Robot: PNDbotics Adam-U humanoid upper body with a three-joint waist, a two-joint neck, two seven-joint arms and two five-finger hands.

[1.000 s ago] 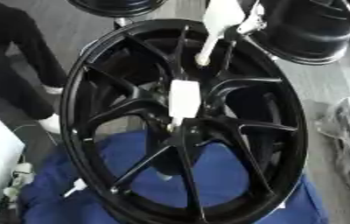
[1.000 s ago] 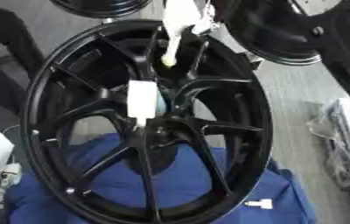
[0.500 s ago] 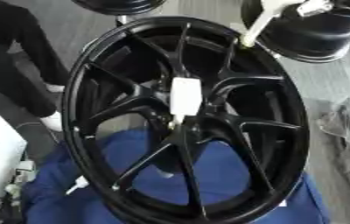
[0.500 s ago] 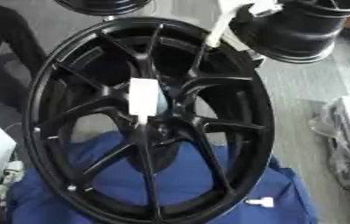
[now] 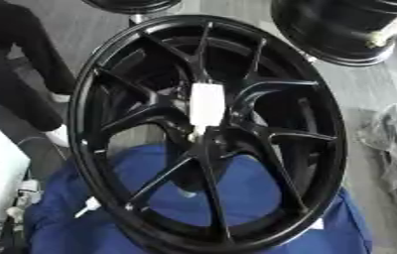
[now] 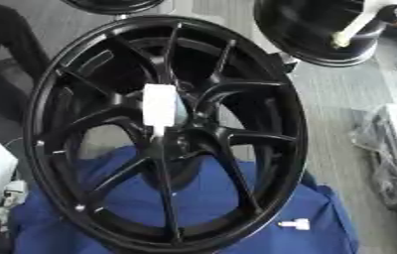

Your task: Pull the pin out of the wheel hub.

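two head-mounted eyes, close above, looking down at the same black wheel hub [image 5: 206, 134] on blue cloth [image 6: 193, 208]

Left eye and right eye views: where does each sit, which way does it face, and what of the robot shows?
Left eye view: in the head, looking down at the black wheel on the blue cloth; a white rod enters upper right.
Right eye view: beside it, same downward aim; only a white rod enters upper right.
Shared: the white block at the hub.
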